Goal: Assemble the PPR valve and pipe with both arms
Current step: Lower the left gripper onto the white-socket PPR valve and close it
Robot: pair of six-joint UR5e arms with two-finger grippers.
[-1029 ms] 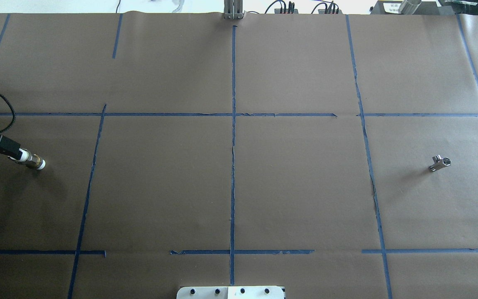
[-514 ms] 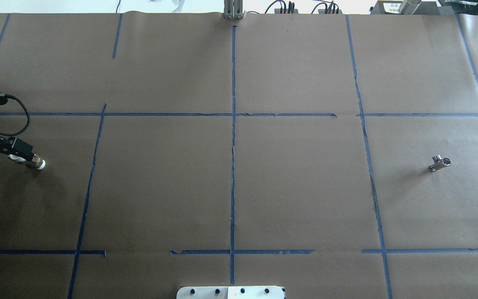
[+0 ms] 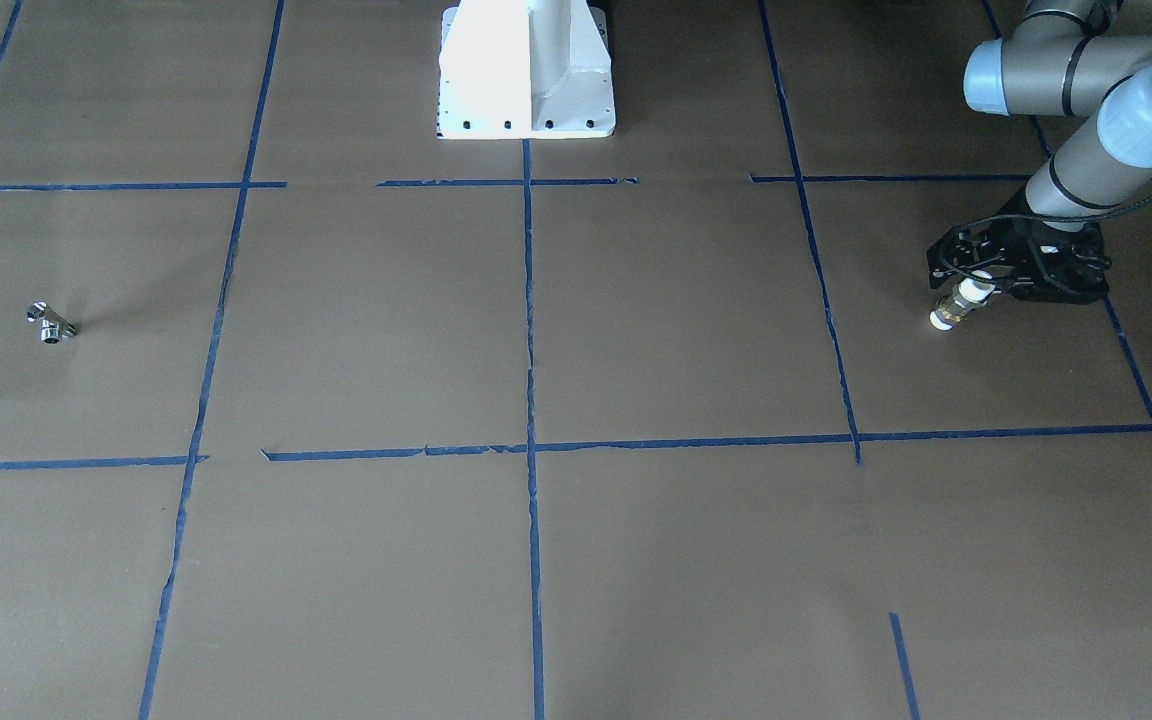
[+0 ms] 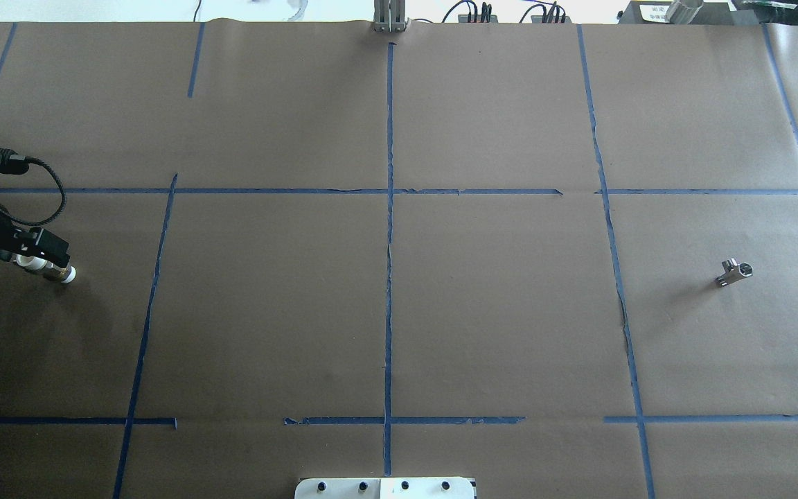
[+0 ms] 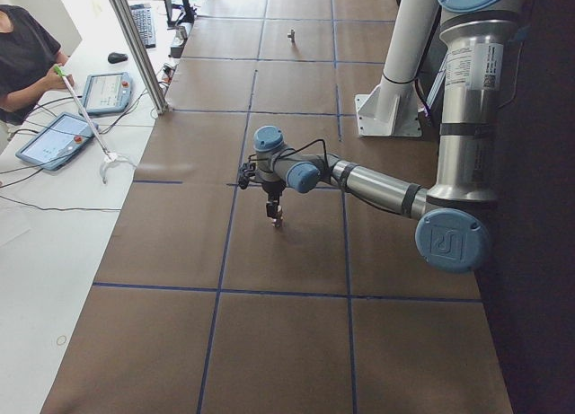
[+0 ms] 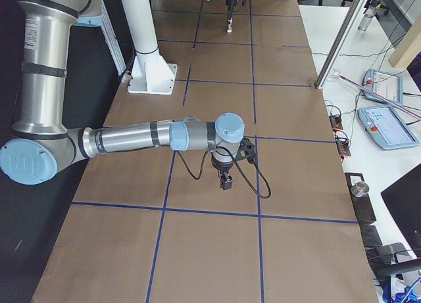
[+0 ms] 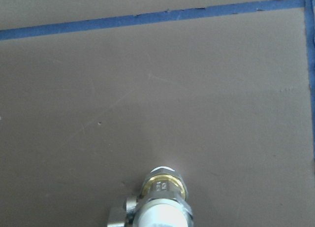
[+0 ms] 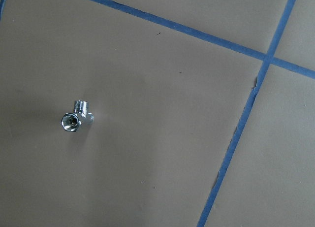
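Note:
The PPR valve (image 4: 63,274), white ends with a brass band, stands under my left gripper (image 4: 42,262) at the table's far left. The gripper is open at its upper white end. The front-facing view shows the valve (image 3: 951,310) below the gripper (image 3: 976,285). In the left wrist view the valve (image 7: 162,197) points at the brown paper. The chrome pipe (image 4: 733,272) lies alone at the far right; it also shows in the front-facing view (image 3: 51,322) and the right wrist view (image 8: 78,117). My right gripper (image 6: 227,183) points down over the paper; I cannot tell if it is open.
Brown paper with a blue tape grid (image 4: 389,208) covers the table. The white pedestal (image 3: 526,70) stands at the robot's edge. An aluminium post (image 5: 135,46), tablets (image 5: 58,136) and a seated operator (image 5: 22,46) are beyond the far edge.
My left gripper has moved right and swung more upright over the valve, whose lower tip has stayed in place. The pipe has not moved.

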